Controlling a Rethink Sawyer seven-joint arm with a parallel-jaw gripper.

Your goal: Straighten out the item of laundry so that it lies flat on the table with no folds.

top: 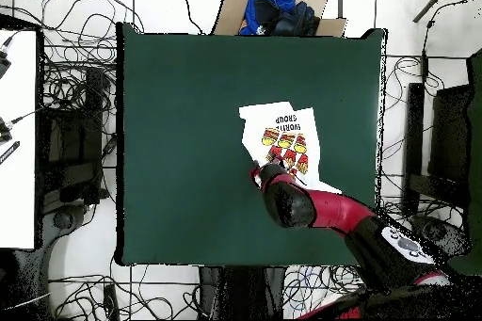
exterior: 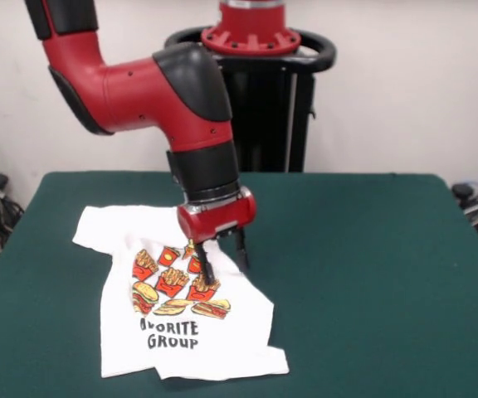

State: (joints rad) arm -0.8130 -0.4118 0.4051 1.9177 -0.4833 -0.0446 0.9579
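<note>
The item of laundry (exterior: 173,319) is a white T-shirt printed with fries, burgers and the words "VORITE GROUP". It lies on the left half of the green table (exterior: 372,274), print up. One sleeve spreads out at its far left, its right side is folded in, and a flap sticks out at the near right corner. My gripper (exterior: 225,267) stands open, pointing down at the shirt's right edge. One finger (exterior: 208,272) is over the print and the other is at the shirt's border. From above, the shirt (top: 282,129) lies right of the table (top: 188,148) centre, and the gripper is in sight.
A cardboard box (top: 273,7) holding blue and black items sits just past the table's top edge in the overhead view. Cables cover the floor all round. A white bench (top: 17,138) stands to the left. The black pedestal (exterior: 264,108) rises behind the table.
</note>
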